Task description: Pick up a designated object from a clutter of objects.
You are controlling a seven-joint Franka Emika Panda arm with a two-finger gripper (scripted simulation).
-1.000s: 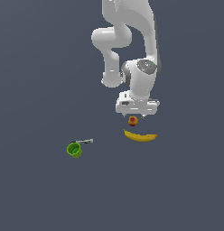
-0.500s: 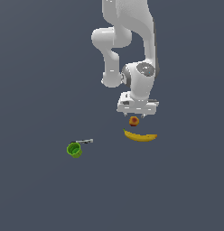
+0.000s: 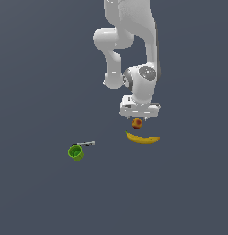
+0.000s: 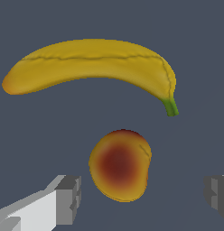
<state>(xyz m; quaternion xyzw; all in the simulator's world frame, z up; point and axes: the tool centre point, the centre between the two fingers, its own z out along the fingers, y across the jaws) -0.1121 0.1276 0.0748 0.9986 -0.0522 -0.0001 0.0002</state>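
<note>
The small round peach-like fruit (image 3: 137, 123), orange-yellow with a red blush, lies right under my gripper (image 3: 139, 117) in the exterior view. The yellow banana (image 3: 143, 138) lies just beside it. In the wrist view the fruit (image 4: 119, 164) sits between my two fingertips (image 4: 68, 198), nearer one than the other, with a gap on both sides. The gripper (image 4: 143, 194) is open and holds nothing. The banana (image 4: 91, 63) curves just past the fruit without touching it.
A small green cup (image 3: 76, 153) stands toward the exterior view's left, with a thin grey metal utensil (image 3: 86, 144) lying beside its rim. Both are well apart from the fruit and the banana. The surface is plain dark grey.
The gripper has come down slightly toward the fruit. The fruit has shifted slightly to the right in the exterior view; the banana, cup and utensil have not moved.
</note>
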